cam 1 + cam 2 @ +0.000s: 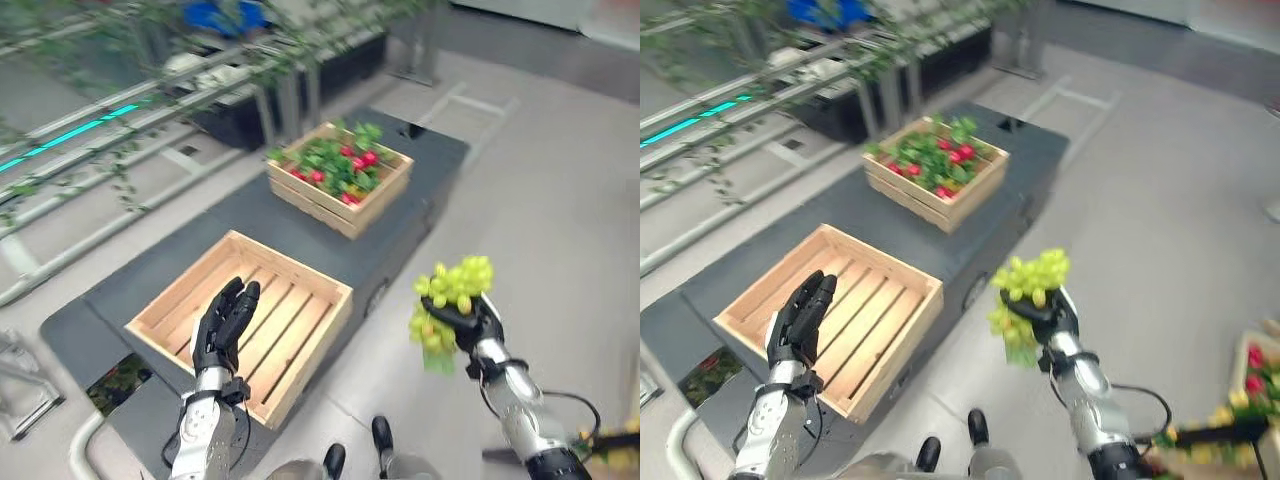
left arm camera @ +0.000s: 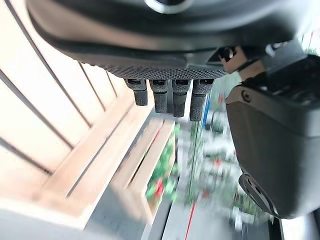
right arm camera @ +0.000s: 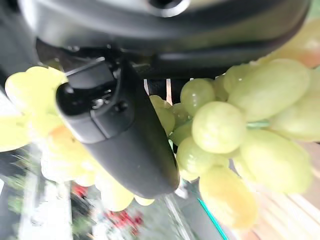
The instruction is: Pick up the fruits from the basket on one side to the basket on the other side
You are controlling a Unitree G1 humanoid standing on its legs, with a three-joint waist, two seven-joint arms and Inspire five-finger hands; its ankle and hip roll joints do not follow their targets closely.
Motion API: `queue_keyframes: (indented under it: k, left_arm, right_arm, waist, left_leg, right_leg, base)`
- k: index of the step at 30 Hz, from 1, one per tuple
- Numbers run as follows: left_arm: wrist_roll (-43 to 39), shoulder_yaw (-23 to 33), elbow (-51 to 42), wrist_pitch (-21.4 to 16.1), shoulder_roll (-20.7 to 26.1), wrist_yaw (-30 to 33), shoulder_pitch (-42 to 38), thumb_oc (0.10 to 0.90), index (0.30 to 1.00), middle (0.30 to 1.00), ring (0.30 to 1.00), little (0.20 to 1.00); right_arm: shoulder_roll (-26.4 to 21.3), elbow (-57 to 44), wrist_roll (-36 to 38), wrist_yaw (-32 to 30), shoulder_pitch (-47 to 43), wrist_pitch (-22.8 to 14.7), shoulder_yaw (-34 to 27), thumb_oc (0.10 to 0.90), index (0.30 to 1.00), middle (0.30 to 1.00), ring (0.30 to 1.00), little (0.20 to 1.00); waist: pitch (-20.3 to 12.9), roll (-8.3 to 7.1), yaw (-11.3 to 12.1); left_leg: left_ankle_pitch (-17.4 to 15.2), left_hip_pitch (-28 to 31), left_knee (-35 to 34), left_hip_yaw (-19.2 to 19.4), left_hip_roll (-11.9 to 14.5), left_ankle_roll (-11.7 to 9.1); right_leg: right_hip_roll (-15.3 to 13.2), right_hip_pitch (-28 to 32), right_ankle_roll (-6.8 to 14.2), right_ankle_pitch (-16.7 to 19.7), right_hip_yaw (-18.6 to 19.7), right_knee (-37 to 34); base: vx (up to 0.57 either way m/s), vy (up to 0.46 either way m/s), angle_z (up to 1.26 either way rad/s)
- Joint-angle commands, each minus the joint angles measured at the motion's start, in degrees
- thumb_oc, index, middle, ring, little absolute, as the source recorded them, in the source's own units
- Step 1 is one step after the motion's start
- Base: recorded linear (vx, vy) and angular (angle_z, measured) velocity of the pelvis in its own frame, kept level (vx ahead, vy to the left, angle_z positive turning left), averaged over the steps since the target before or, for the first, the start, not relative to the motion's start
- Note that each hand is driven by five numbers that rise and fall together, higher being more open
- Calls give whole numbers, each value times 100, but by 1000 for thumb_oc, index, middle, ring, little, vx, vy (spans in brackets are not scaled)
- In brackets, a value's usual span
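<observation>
Right now your right hand (image 1: pixel 478 325) has its fingers and thumb curled round a bunch of green grapes (image 1: pixel 452 290), held in the air at the lower right of the frame, over the grey floor (image 1: pixel 560 200) and just off the edge of the dark platform (image 1: pixel 380 240). In the right wrist view the grapes (image 3: pixel 240 130) bulge out on both sides of the thumb. Left of the grapes, at lower centre, you have the empty slatted wooden crate (image 1: pixel 300 275) sitting on the platform; its near right corner lies between the grapes and the crate's floor. Your left hand (image 1: pixel 225 325) hovers over that crate with fingers straight and holding nothing. Further up, at centre, a second wooden crate (image 1: pixel 385 190) holds red fruits (image 1: pixel 355 160) among green leaves. Leafy vines on metal rails (image 1: pixel 150 120) cross the upper left.
</observation>
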Motion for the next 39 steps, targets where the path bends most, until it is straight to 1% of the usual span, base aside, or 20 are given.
queue_keyframes:
  k: [1, 8, 12, 14, 16, 17, 18, 19, 20, 22, 24, 25, 26, 27, 28, 31, 33, 35, 38, 39]
  left_arm:
    - [713, 50, -405, -617, 425, 127, -818, 800, 900, 900, 900, 900]
    - [815, -165, -275, -415, 593, 271, -939, 800, 900, 900, 900, 900]
    - [974, -431, -233, -418, 547, 450, -1238, 800, 900, 900, 900, 900]
    - [1072, -448, -248, -348, 557, 548, -1272, 800, 900, 900, 900, 900]
    - [1072, -306, -405, -209, 714, 869, -1050, 800, 900, 900, 900, 900]
    - [1068, -273, -440, -195, 734, 876, -1007, 800, 900, 900, 900, 900]
    - [1006, -123, -634, -84, 842, 733, -837, 800, 900, 900, 900, 900]
    - [978, -106, -659, -45, 860, 669, -819, 800, 900, 900, 900, 900]
    - [884, -117, -608, 49, 868, 493, -820, 800, 900, 900, 900, 900]
    - [846, -142, -566, 116, 826, 540, -805, 800, 900, 900, 900, 900]
    - [759, -124, -514, 125, 758, 732, -748, 800, 900, 900, 900, 900]
    - [655, -95, -405, 33, 729, 910, -693, 800, 900, 900, 900, 900]
    - [568, -85, -381, 47, 690, 910, -685, 800, 900, 900, 900, 900]
    - [530, -128, -406, 55, 648, 913, -717, 800, 900, 900, 900, 900]
    - [681, -188, -498, 50, 622, 881, -787, 800, 900, 900, 900, 900]
    - [972, -451, -455, 52, 562, 1065, -962, 800, 900, 900, 900, 900]
    - [1027, -495, -392, 122, 537, 1235, -988, 800, 900, 900, 900, 900]
    - [896, -397, -406, 114, 496, 1204, -907, 800, 900, 900, 900, 900]
    - [823, -311, -549, 108, 445, 1301, -788, 800, 900, 900, 900, 900]
    - [819, -261, -549, 56, 416, 1403, -710, 800, 900, 900, 900, 900]
  right_arm:
    - [31, -663, -57, 126, -295, -995, -177, 400, 300, 300, 300, 300]
    - [80, -945, 71, 180, -64, -857, -170, 400, 300, 300, 300, 300]
    - [90, -1093, 97, 203, -24, -916, -32, 400, 300, 300, 300, 300]
    - [107, -1132, 157, 293, 1, -872, -26, 400, 300, 300, 300, 300]
    - [72, -1225, 268, 718, -28, -621, 34, 400, 300, 300, 300, 300]
    - [65, -1232, 266, 765, -37, -609, 50, 400, 300, 300, 300, 300]
    - [5, -1340, 232, 853, -37, -594, 116, 400, 300, 300, 300, 300]
    - [-5, -1359, 215, 869, -27, -602, 121, 400, 300, 300, 300, 300]
    - [-32, -1372, 125, 900, -19, -567, 159, 400, 300, 300, 300, 300]
    - [-22, -1362, 60, 962, -41, -508, 244, 400, 300, 300, 300, 300]
    - [-35, -1408, 41, 1120, -68, -408, 371, 400, 300, 300, 300, 300]
    - [-50, -1403, 4, 1465, -30, -401, 516, 400, 300, 300, 300, 300]
    - [-69, -1372, -52, 1411, -52, -374, 560, 400, 300, 300, 300, 300]
    - [-128, -1376, -72, 1270, -135, -334, 579, 400, 300, 300, 300, 300]
    - [-202, -1397, 2, 1287, -216, -359, 582, 400, 300, 300, 300, 300]
    - [-264, -1339, -38, 1552, -288, -322, 604, 400, 300, 300, 300, 300]
    - [-393, -1424, -32, 1748, -272, 11, 593, 400, 300, 300, 300, 300]
    - [-485, -1420, -133, 2144, -204, 238, 569, 400, 300, 300, 300, 300]
    - [-732, -1432, 48, 2651, -238, 583, 605, 400, 300, 300, 300, 300]
    - [-804, -1387, 151, 2900, -372, 820, 682, 400, 300, 300, 300, 300]
  waist:
    - [-300, 119, -185]
    - [-383, 187, -470]
    - [-283, 189, -622]
    - [-268, 189, -620]
    - [-166, 232, -443]
    - [-157, 242, -409]
    - [-91, 331, -355]
    - [-98, 340, -349]
    - [-134, 305, -374]
    - [-197, 253, -328]
    - [-255, 162, -258]
    - [-387, 44, -82]
    - [-415, 42, -56]
    - [-411, 27, -101]
    - [-412, 29, -122]
    - [-431, -25, -133]
    - [-510, -50, -149]
    - [-578, -97, -163]
    - [-473, -272, -41]
    - [-392, -306, 53]
  left_leg:
    - [-600, 367, -266, 326, 387, -399]
    - [-804, 440, -280, 753, 371, -274]
    - [-835, 464, -404, 970, 268, -199]
    - [-777, 498, -534, 1051, 245, -223]
    - [-684, 635, -681, 1633, 371, -307]
    - [-666, 639, -693, 1718, 391, -312]
    - [-593, 659, -757, 1911, 487, -277]
    - [-581, 635, -758, 1924, 496, -269]
    - [-561, 549, -722, 1830, 445, -233]
    - [-542, 446, -656, 1856, 417, -245]
    - [-531, 332, -525, 2007, 437, -295]
    - [-612, 263, -337, 2215, 494, -464]
    - [-568, 266, -378, 2276, 537, -507]
    - [-559, 253, -374, 2253, 538, -512]
    - [-464, 176, -391, 2263, 577, -523]
    - [-490, 187, -445, 2316, 584, -579]
    - [-434, 239, -506, 2300, 573, -546]
    - [-586, 192, -141, 2270, 532, -547]
    - [-947, -439, 1486, 1696, 452, -604]
    - [-1085, -619, 2005, 1267, 371, -545]
  right_leg:
    - [-39, 723, 30, -636, -251, -335]
    - [-88, 463, 159, -508, -19, -349]
    - [-217, 114, 354, -99, 103, -464]
    - [-254, 36, 397, 66, -41, -552]
    - [-364, -256, 467, 66, -1265, 563]
    - [-382, -302, 455, 39, -1381, 724]
    - [-351, -401, 288, -465, -1504, 2034]
    - [-320, -418, 258, -546, -1474, 2143]
    - [-96, -321, 211, -1018, -1380, 2857]
    - [-47, -225, 193, -1159, -1496, 2918]
    - [-34, 265, 127, -1354, -1702, 2302]
    - [-208, 1126, 29, -1575, -2120, 739]
    - [-208, 1172, 35, -1508, -2089, 521]
    - [-44, 1126, 8, -1425, -1747, 323]
    - [39, 1113, -96, -1403, -1661, 121]
    - [76, 1309, -129, -1405, -1706, -158]
    - [128, 1313, -199, -1310, -1728, -305]
    - [150, 1269, -266, -1328, -1676, -271]
    - [61, 1155, -388, -1312, -1468, -16]
    - [47, 1064, -429, -1350, -1289, 183]
  base:
    - [-38, 77, -29]
    - [-84, 168, -27]
    - [-140, 245, -33]
    - [-86, 114, -39]
    - [-122, 105, -81]
    - [-143, 110, -133]
    - [-106, 69, -134]
    - [-106, 36, -150]
    - [-36, -28, -90]
    - [-14, -58, -26]
    - [53, -159, -15]
    - [83, -233, -46]
    - [59, -215, -96]
    - [-73, -130, -96]
    - [-49, -129, -109]
    - [-27, -113, -28]
    - [-37, -112, -1]
    - [-14, -70, -5]
    - [-104, -20, -2]
    - [-155, 72, -10]
